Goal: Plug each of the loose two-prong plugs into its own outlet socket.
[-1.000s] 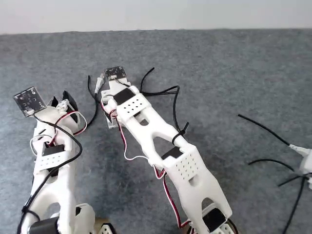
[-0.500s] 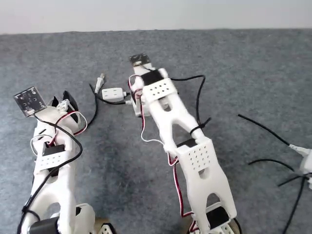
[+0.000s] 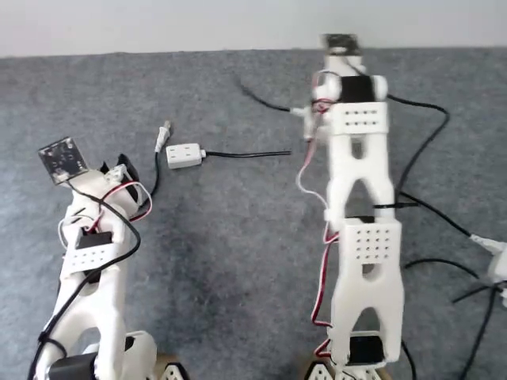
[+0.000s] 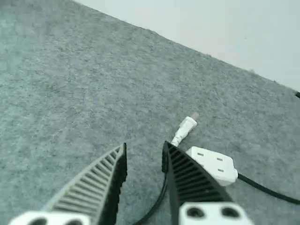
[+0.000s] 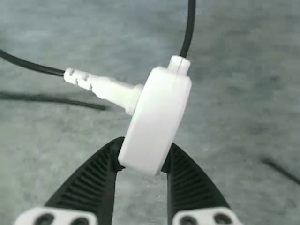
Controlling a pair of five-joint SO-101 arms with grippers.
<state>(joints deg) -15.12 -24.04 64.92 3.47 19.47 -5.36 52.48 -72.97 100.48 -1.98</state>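
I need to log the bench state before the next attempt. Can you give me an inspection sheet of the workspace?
Surface: grey carpet, flat.
Job's things: loose plug lies beside the free socket, not plugged in; held socket has a seated plug joined to its side.
Clutter: nothing seen.
Grippers: left gripper open and empty, facing the loose plug; right gripper shut on the held socket, raised off the carpet.
Cables: black lead runs from the free socket; more black cables lie at the carpet's right, by a white piece too small to identify.
Surroundings: pale wall behind the carpet.
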